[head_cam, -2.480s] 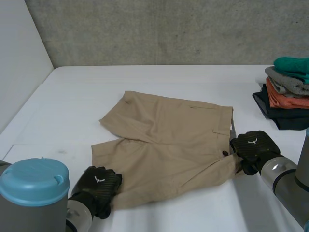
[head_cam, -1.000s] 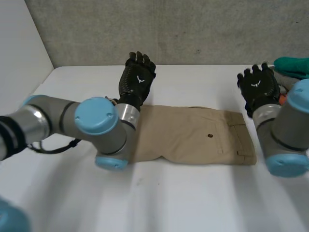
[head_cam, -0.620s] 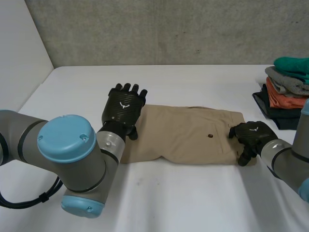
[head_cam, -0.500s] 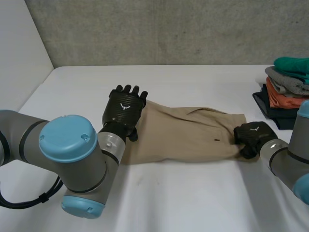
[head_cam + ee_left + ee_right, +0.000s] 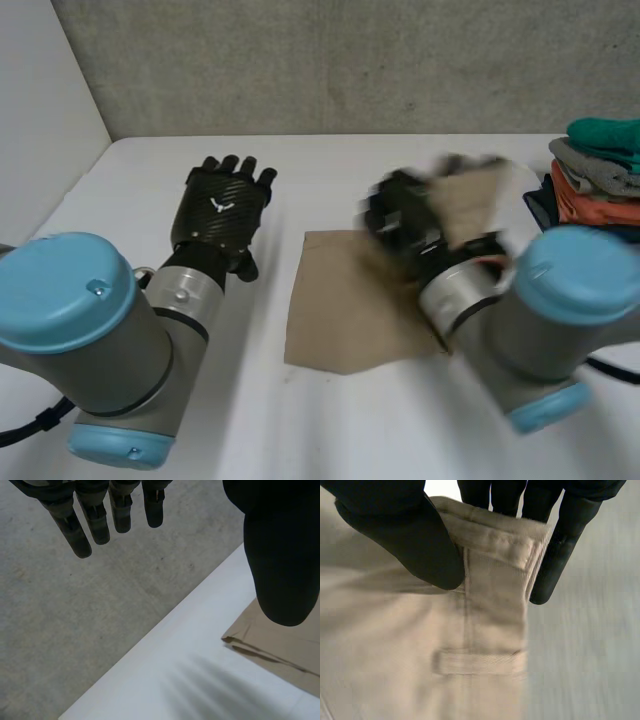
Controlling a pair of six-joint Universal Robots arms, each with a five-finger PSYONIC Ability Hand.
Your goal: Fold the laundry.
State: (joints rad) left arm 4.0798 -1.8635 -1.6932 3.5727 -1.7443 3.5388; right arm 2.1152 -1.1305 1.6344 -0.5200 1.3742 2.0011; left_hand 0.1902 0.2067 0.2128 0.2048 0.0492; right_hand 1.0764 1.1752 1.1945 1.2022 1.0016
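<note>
Tan shorts [image 5: 340, 320], waistband pinched by right hand [image 5: 400, 225] fingers, may slip and unfold if grip loosens; left hand [image 5: 220, 205], at 9 o'clock, hangs released

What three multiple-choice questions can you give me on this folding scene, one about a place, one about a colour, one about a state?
1. Where is the stack of folded clothes?
A) at the edge of the table on the robot's right
B) in the middle of the table
C) on the robot's left

2. What colour is the stack's top garment?
A) orange
B) white
C) teal

3. What is the right robot hand doing with the tan shorts?
A) pressing them flat
B) pinching their waistband
C) hovering clear of them

Answers:
1 A: the head view shows the stack at that edge.
2 C: the teal piece lies uppermost.
3 B: the right wrist view shows the hand clamped on the waistband.
</note>
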